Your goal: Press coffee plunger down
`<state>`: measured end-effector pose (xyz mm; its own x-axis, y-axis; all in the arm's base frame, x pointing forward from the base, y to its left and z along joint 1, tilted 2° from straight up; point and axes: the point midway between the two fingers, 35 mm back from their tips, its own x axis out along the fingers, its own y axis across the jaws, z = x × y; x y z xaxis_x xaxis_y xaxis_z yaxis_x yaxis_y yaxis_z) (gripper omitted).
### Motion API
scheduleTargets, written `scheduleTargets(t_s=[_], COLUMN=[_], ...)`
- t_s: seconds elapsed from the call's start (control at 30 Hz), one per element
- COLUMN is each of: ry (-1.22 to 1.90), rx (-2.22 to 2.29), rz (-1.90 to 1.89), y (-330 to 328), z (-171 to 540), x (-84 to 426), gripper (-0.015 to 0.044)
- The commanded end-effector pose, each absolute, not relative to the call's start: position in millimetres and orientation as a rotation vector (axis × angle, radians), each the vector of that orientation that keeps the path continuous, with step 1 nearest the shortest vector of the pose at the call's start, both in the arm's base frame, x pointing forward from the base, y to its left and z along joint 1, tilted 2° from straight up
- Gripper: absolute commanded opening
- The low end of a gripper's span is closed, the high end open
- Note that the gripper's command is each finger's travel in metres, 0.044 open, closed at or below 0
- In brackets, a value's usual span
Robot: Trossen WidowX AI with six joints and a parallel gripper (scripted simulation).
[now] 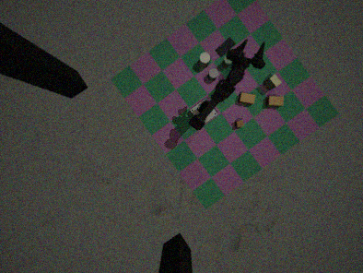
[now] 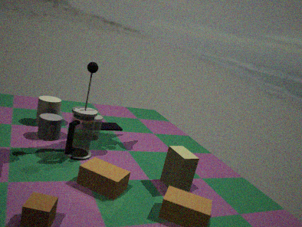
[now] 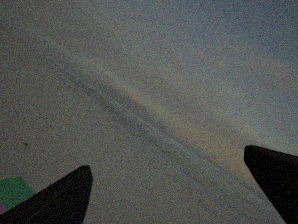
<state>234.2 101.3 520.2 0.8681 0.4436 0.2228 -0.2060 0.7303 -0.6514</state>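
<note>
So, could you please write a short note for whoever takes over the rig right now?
Hand: open, holding nothing, aimed at bare ground, away from the coffee press.
Coffee press: upright on the checkered mat, in front of two grey cylinders; orange blocks nearer the exterior camera.
Plunger knob: high on its rod, not pressed.
Done: nothing.
Left: reach the knob, push it fully down without shifting the press, release.

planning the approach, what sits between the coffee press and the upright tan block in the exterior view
Only bare checkered mat lies between the coffee press and the upright tan block in the exterior view, crossed by shadow. The flat-lying orange block sits nearer the camera, off that line.
</note>
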Motion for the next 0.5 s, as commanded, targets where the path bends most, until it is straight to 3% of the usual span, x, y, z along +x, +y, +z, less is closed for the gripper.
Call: scheduleTargets(t_s=[0.0, 0.3, 0.47], ry=[-0.028, 0.484, 0.524], rx=[-0.425, -0.109, -0.084], rz=[0.389, 0.254, 0.23], y=[93, 69, 65], z=[442, 323, 304], x=[247, 239, 238], gripper=[0.044, 0.044, 0.044])
